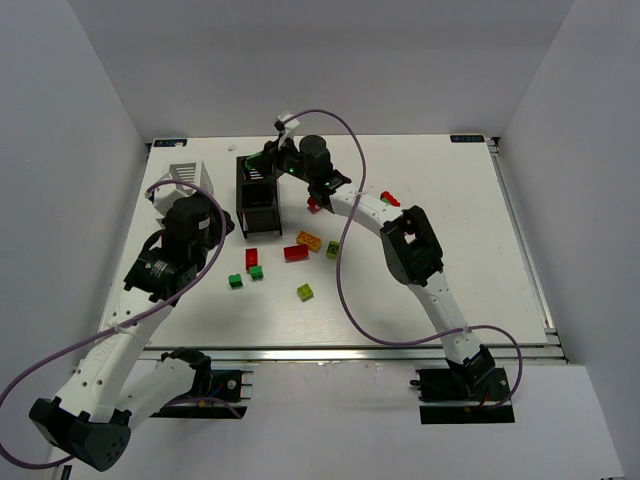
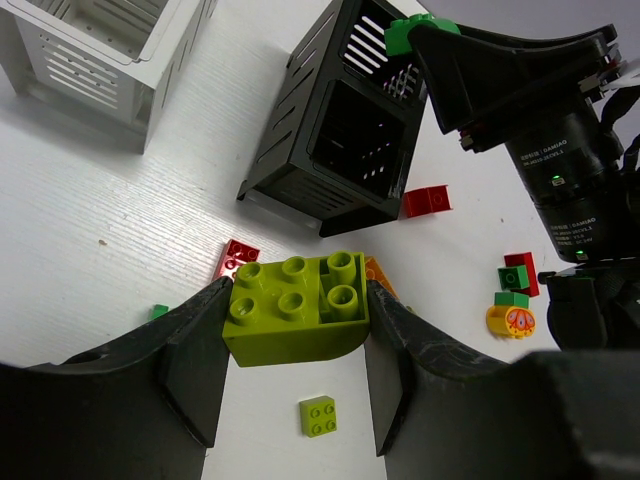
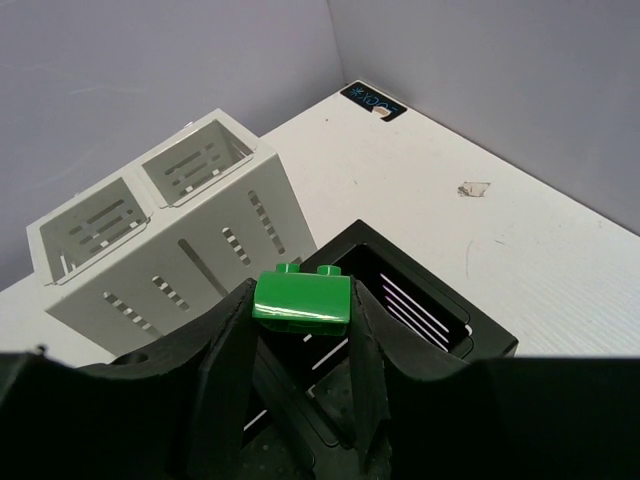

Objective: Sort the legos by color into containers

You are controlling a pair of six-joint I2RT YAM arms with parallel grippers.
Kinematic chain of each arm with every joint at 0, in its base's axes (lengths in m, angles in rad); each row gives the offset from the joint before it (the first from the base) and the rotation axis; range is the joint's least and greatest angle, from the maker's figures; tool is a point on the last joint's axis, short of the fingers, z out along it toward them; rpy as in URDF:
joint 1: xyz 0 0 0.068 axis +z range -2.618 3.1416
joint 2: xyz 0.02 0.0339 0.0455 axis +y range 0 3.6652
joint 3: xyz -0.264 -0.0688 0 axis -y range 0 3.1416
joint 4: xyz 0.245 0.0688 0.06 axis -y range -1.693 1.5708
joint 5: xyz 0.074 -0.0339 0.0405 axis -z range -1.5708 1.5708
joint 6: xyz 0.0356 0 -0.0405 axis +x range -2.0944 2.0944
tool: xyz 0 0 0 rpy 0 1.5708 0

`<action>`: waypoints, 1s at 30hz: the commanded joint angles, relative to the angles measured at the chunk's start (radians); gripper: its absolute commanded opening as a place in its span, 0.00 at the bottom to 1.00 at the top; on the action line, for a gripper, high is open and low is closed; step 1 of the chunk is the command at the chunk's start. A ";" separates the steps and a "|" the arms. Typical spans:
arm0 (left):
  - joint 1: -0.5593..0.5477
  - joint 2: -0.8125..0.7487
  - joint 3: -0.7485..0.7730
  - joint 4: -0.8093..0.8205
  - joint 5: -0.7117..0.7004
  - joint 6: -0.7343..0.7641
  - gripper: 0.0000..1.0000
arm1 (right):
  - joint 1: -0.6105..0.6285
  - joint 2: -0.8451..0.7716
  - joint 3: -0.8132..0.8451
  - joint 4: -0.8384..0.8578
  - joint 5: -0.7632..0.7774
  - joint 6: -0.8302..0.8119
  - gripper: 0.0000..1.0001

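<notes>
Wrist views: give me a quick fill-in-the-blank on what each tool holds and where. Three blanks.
1. The brick clamped in the left tool is ____-green.
2. Of the white bin and the black bin, the dark green brick gripped by the right tool hangs over the ____ one.
3. The white bin is split into ____ compartments.

Missing words: yellow; black; two.
</notes>
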 commanded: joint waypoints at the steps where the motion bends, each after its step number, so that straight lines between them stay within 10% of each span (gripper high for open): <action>1: 0.004 -0.015 0.027 0.010 -0.013 -0.006 0.00 | 0.001 0.014 0.033 0.079 0.034 -0.022 0.21; 14: 0.004 -0.018 0.015 0.030 0.024 -0.045 0.00 | -0.005 0.002 0.000 0.097 0.011 -0.068 0.67; 26: 0.004 0.032 0.047 0.021 0.059 -0.049 0.00 | -0.101 -0.240 -0.150 0.086 -0.346 -0.089 0.64; 30: 0.004 0.078 0.081 0.016 0.078 -0.038 0.00 | -0.163 -0.386 -0.280 -0.068 -0.540 -0.144 0.48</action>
